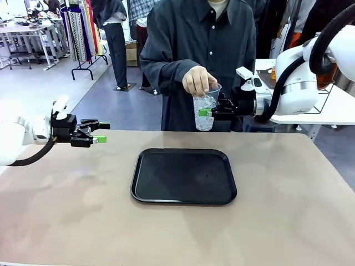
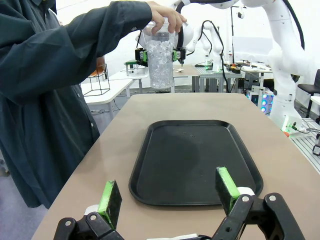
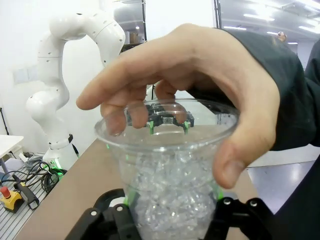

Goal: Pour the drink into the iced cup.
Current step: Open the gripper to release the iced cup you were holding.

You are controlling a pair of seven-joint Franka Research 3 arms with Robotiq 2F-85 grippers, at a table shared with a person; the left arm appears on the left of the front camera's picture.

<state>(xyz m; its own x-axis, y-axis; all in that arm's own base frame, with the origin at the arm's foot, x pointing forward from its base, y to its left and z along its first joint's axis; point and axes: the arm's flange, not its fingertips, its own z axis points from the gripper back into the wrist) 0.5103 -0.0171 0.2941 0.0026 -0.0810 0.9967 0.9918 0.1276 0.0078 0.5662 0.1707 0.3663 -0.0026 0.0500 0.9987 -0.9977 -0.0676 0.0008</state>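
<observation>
At upper centre, the right hand [image 1: 213, 112] is clamping the iced cup [image 1: 205, 113] while the person's hand [image 1: 198, 80] is gripping its rim; a tug could crush or spill it. The left hand [image 1: 95, 132] is hanging wide, empty.

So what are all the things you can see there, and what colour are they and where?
Clear plastic cup of crushed ice: one, see-through, held up past the table's far edge, over no part of the tray.
Black rectangular plastic tray: one, black, flat in the middle of the table, nothing on it.
Tan table: one, light brown, under the tray.
Person's hand: one, dark grey sleeve, fingers gripping the cup's rim from above.
Right gripper: one, black with green pads, shut on the cup's sides.
Left gripper: one, black with green pads, open, hanging above the table's left side, holding nothing.
</observation>
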